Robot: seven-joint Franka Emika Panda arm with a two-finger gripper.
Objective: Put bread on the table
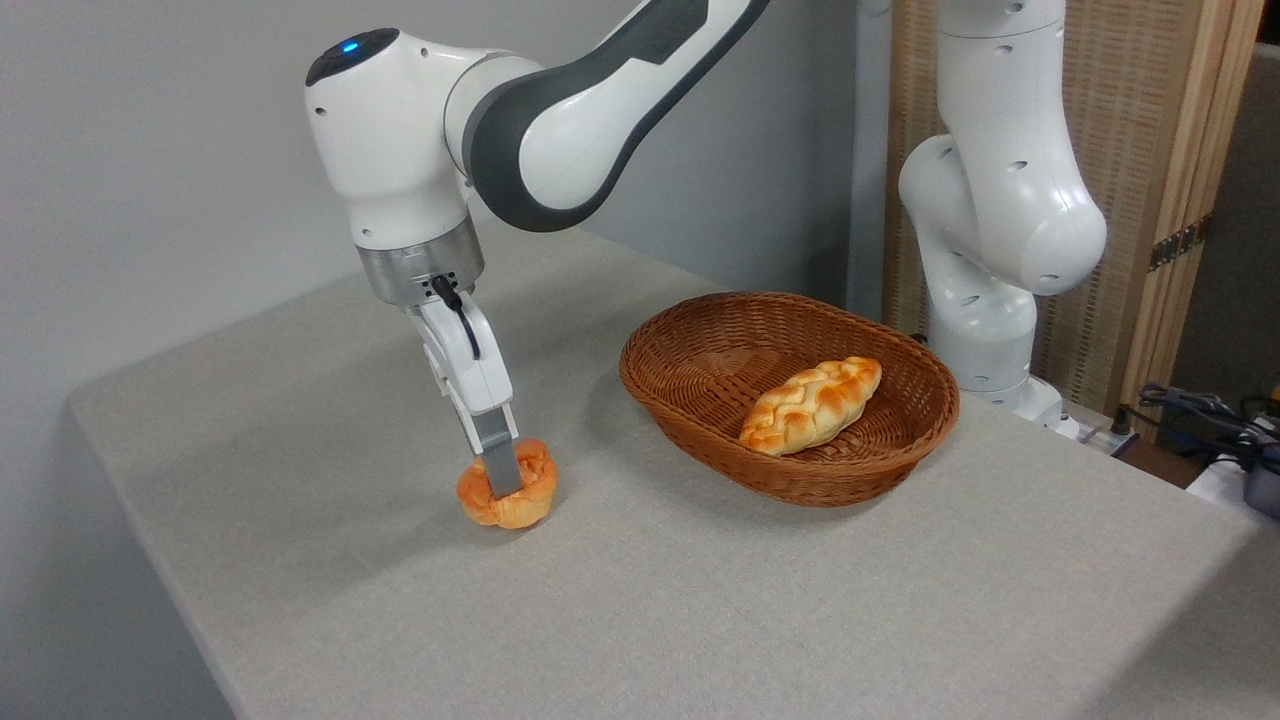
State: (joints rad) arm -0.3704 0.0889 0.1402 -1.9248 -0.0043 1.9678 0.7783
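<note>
The bread, a small orange-golden knotted bun, sits low on the light grey table, left of the middle, and seems to touch the cloth. My gripper reaches down onto it from above. One grey finger presses against the bun's near side, and the other finger is hidden behind the bun. The bun looks pinched between them, but the gripper is opening to let go of the bread.
A brown oval wicker basket stands to the right of the bun and holds a paler braided loaf. The arm's white base rises behind the basket. Cables lie off the table's far right corner.
</note>
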